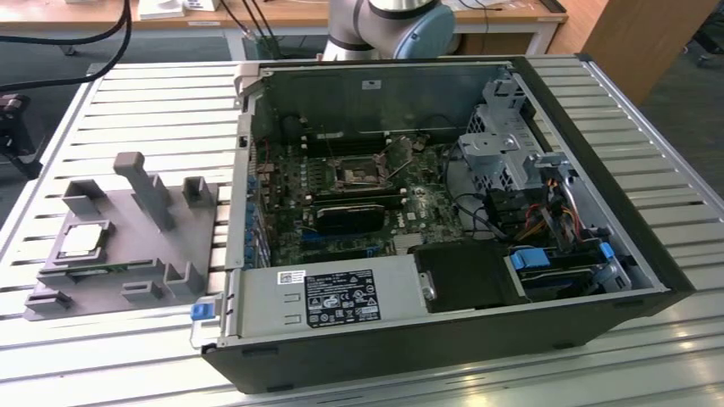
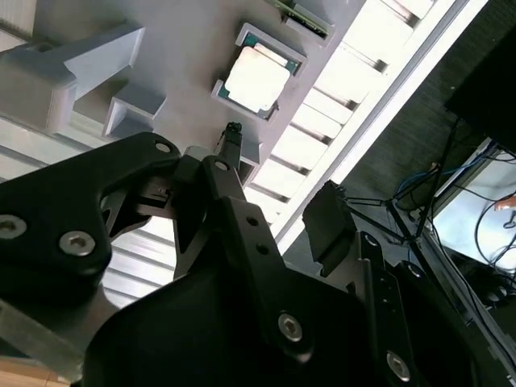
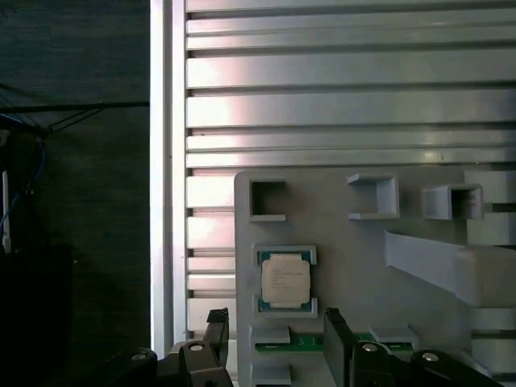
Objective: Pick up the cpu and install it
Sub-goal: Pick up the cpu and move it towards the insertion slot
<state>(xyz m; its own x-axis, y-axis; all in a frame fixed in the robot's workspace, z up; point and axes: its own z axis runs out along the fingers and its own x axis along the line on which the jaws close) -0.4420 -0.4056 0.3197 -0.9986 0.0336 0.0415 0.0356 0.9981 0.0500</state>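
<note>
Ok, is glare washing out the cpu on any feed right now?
Second wrist view: the cpu is blown out near white, like the table slats beside it; first wrist view: the cpu reads clearly, glare sits on the slats; exterior view: the cpu is evenly lit, outline clear.

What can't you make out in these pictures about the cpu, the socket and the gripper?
- Motherboard socket, exterior view: too small to make out its pins.
- cpu underside, in both wrist views: hidden, since it lies metal top up in the grey fixture tray.
- Green board, first wrist view: partly covered by the open gripper.
- Arm, exterior view: cut off by the top edge.
</note>
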